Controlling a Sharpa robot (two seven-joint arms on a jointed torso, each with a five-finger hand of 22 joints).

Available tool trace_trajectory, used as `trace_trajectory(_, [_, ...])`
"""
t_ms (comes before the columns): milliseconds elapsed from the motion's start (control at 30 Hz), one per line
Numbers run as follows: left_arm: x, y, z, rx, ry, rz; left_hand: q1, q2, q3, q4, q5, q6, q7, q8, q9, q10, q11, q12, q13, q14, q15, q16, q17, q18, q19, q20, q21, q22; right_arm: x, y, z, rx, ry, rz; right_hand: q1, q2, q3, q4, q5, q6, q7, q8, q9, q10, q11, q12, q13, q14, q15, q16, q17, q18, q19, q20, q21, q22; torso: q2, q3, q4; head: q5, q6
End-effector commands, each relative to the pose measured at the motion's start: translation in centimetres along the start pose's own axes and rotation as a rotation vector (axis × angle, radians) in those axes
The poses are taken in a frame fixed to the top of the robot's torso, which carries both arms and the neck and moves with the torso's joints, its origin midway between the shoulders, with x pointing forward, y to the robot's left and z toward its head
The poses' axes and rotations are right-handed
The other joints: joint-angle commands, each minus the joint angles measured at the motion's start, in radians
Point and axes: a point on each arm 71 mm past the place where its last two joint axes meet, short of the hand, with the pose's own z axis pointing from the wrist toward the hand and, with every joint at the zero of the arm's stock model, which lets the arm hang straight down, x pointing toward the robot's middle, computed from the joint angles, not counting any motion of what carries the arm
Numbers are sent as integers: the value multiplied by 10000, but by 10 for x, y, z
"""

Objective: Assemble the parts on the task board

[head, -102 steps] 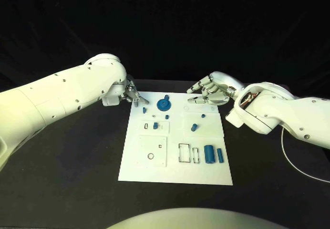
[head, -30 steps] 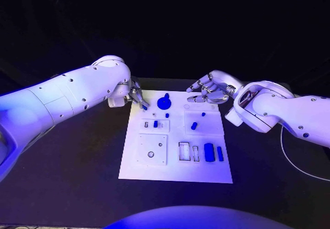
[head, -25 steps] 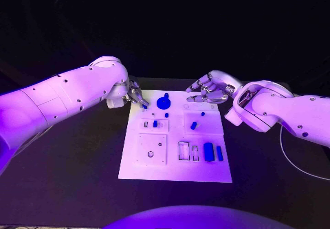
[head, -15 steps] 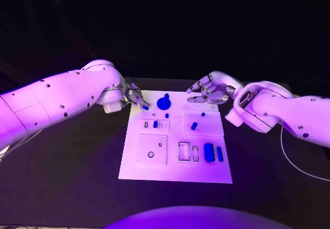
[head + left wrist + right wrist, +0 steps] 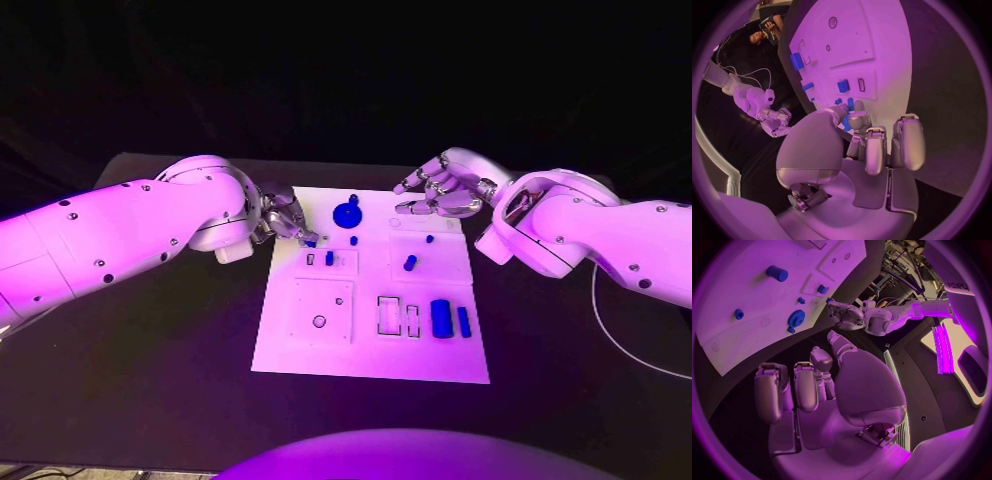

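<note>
Your left hand seems to pinch a small blue part at its fingertips, low over the task board, probably for seating. Your right hand hovers, fingers curled, empty.

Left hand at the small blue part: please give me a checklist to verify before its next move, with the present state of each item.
1. Left hand fingertips at the small blue part on the board's far left corner: ok.
2. Part actually pinched: cannot tell.
3. Right hand above the board's far right part, holding nothing: ok.
4. Blue gear beside the left fingers, not touched: ok.
5. Board flat on the table: ok.
</note>
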Motion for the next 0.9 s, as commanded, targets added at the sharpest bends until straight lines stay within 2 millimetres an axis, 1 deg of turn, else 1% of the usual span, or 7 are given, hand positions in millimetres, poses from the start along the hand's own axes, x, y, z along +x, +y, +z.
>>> trace_trajectory(33, [5, -4, -2, 366, -180, 804, -11, -114, 1338, -1301, -56, 57, -50, 37, 2, 89, 3, 24, 15, 1071, -27, 31, 2628, 76, 189, -26, 43, 1238, 2, 0, 0, -89, 96, -112, 10, 87, -33, 42, 35, 19, 26, -15, 7, -80, 8, -41, -15, 539, 68, -44, 341, 78, -81, -1, -55, 306, -1, -15, -9, 11, -14])
trace_trajectory(200, [10, -3, -2, 337, -133, 1177, -14, -128, 1354, -1310, -56, 63, -52, 37, 1, 97, 1, 29, 19, 1071, -28, 31, 2628, 74, 193, -27, 49, 1244, 2, 0, 0, -86, 114, -105, 14, 93, -33, 43, 42, 19, 26, -14, 8, -87, 7, -53, -24, 538, 68, -47, 338, 79, -83, -1, -58, 302, -1, 2, 3, 29, -31])
trace_trajectory(367, [13, -2, 0, 296, -50, 1353, -15, -140, 1379, -1321, -55, 72, -54, 37, -1, 105, -2, 30, 19, 1071, -30, 31, 2628, 73, 195, -28, 52, 1248, 3, 0, 0, -90, 139, -97, 16, 96, -33, 44, 47, 20, 25, -13, 8, -91, 7, -60, -29, 537, 68, -50, 337, 80, -85, 0, -60, 299, 10, -1, -12, 49, -38])
trace_trajectory(500, [15, -2, 1, 248, 77, 1479, -15, -140, 1379, -1321, -55, 72, -54, 37, -1, 105, -2, 30, 19, 1071, -30, 31, 2628, 73, 195, -28, 52, 1248, 3, 0, 0, -59, 180, 16, 16, 96, -33, 44, 47, 20, 25, -13, 8, -91, 7, -60, -29, 537, 68, -50, 337, 80, -85, 0, -60, 299, 9, 6, -8, 59, -57])
trace_trajectory(633, [17, -1, 3, 161, 195, 1629, -15, -150, 1399, -1330, -55, 78, -55, 36, -2, 109, -4, 26, 13, 1071, -31, 31, 2628, 70, 201, -29, 62, 1257, 3, 0, 0, -43, 199, 78, 16, 96, -33, 44, 47, 20, 25, -13, 8, -91, 7, -60, -29, 537, 68, -50, 337, 80, -85, 0, -60, 299, 11, -3, -5, 64, -82])
trace_trajectory(767, [18, 0, 5, 47, 297, 1728, -14, -160, 1418, -1341, -55, 83, -56, 34, -4, 120, -6, 36, 24, 1071, -32, 31, 2628, 69, 202, -30, 65, 1260, 3, 0, 0, -44, 208, 99, 16, 96, -33, 44, 47, 20, 25, -13, 8, -91, 7, -60, -29, 537, 68, -50, 337, 80, -85, 0, -60, 299, 8, 6, -4, 82, -99])
trace_trajectory(900, [19, 0, 7, -41, 434, 1810, -14, -160, 1418, -1341, -55, 83, -56, 34, -4, 120, -6, 36, 24, 1071, -32, 31, 2628, 69, 202, -30, 65, 1260, 3, 0, 0, -48, 210, 107, 16, 96, -33, 44, 47, 20, 25, -13, 8, -91, 7, -60, -29, 537, 68, -50, 337, 80, -85, 0, -60, 299, 4, 3, -7, 84, -117])
